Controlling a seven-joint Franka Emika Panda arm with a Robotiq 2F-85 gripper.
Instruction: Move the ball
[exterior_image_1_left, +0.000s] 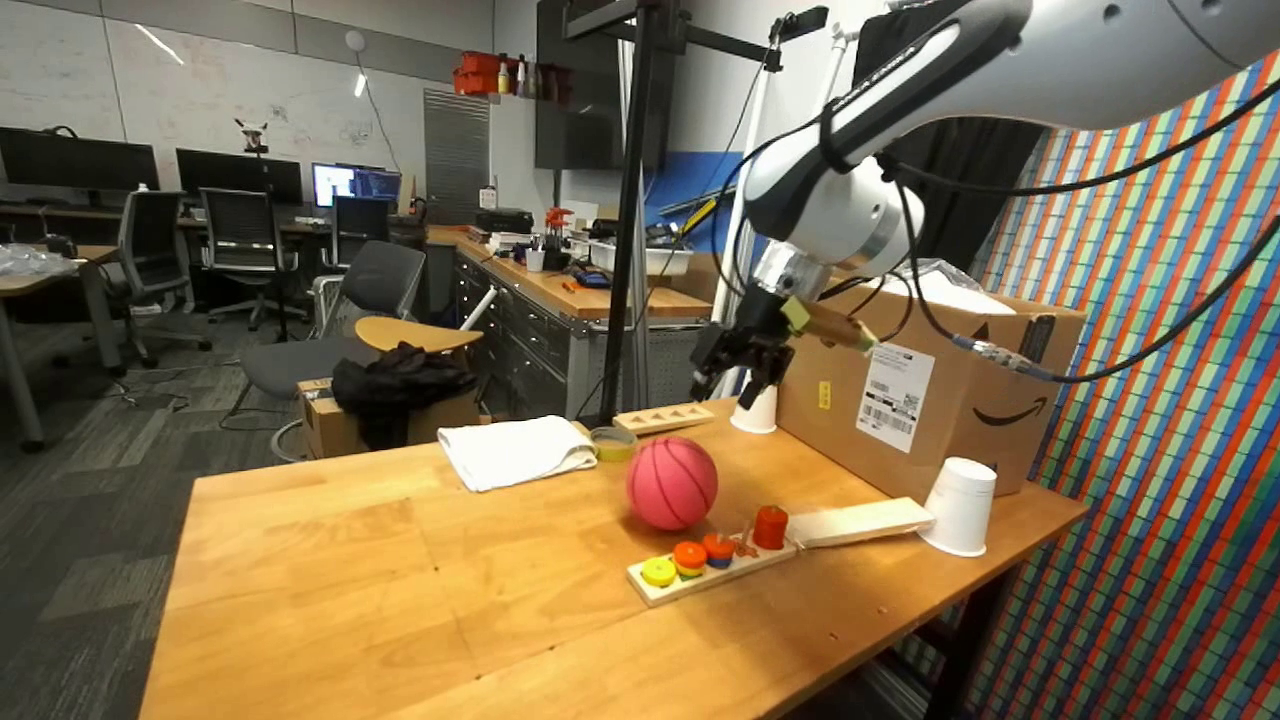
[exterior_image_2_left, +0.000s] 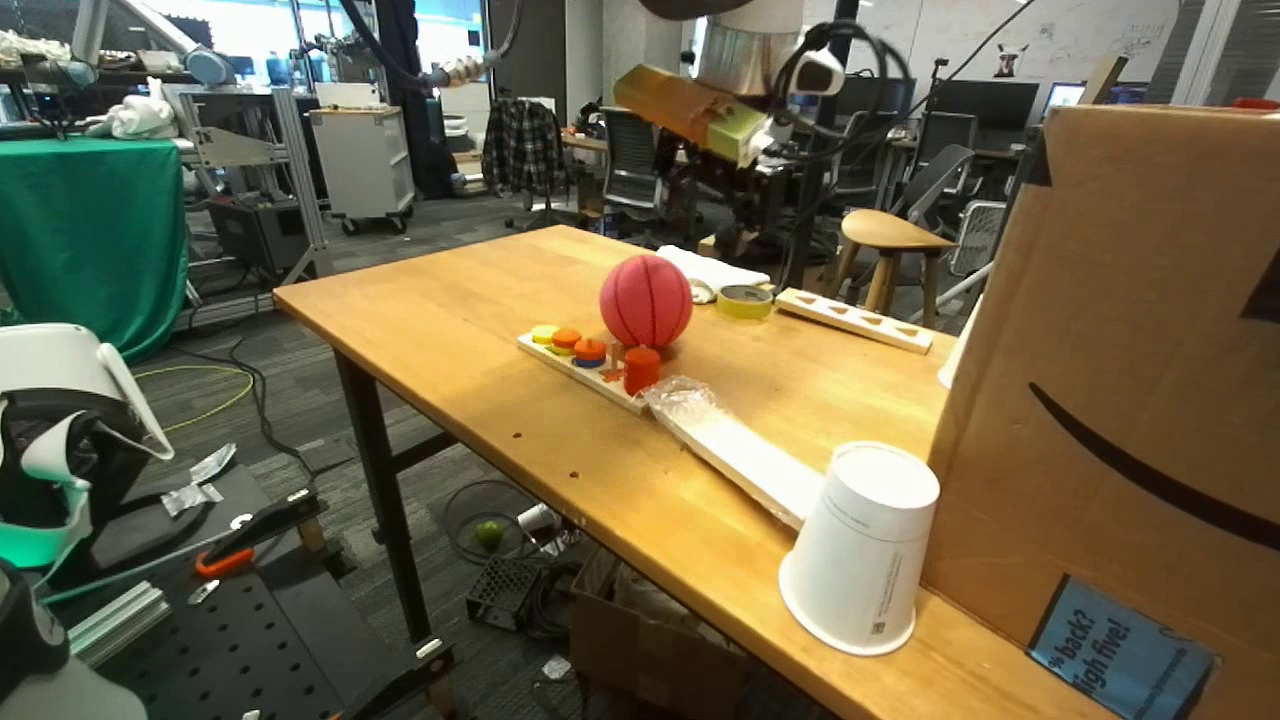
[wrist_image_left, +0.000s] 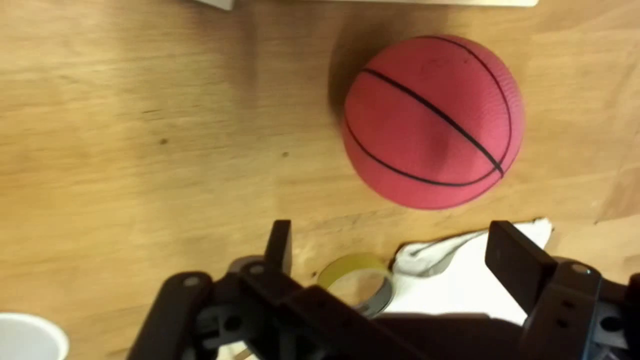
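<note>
The ball is a pink-red small basketball with black lines. It rests on the wooden table and shows in both exterior views. In the wrist view the ball lies above the fingertips in the picture, apart from them. My gripper is raised above the table, higher than the ball and toward the box side. In the wrist view the gripper has its two black fingers wide apart with nothing between them. No part of the ball is touched by the gripper.
A peg board with coloured discs sits close beside the ball, with a wrapped white plank at its end. A tape roll, white cloth and slotted wooden board lie behind. White cups and a cardboard box stand nearby.
</note>
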